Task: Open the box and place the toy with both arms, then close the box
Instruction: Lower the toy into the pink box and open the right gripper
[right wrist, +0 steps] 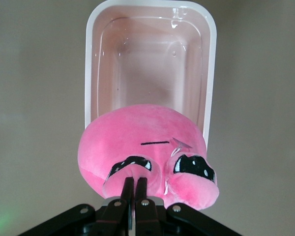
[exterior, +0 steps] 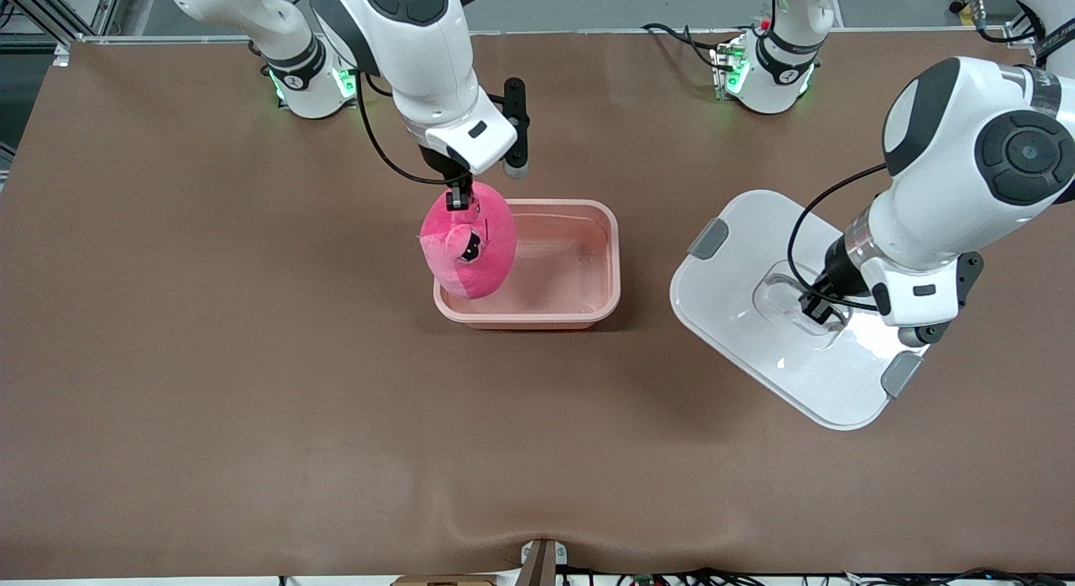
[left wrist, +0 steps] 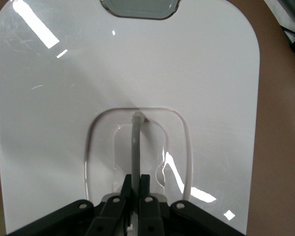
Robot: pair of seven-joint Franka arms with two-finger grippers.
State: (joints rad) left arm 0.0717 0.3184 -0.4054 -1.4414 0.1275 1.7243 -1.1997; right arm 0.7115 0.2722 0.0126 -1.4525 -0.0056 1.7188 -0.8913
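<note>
The right gripper (exterior: 458,201), pinching the soft, light plush toy (exterior: 469,246) by a fold, hangs over the open tub's (exterior: 606,258) end. The left gripper (exterior: 819,307) clamps the stiff lid's (exterior: 739,284) handle (left wrist: 136,147).

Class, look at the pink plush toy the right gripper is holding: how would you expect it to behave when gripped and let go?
The toy probably squashes: the right gripper pinches only a fold. Hanging over the box rim, it seems light. Being rounded, it may roll on landing.

tub (exterior: 605,258) mouth open, unblocked | toy (exterior: 470,246) overhangs 1 end | lid (exterior: 739,317) lies well apart
</note>
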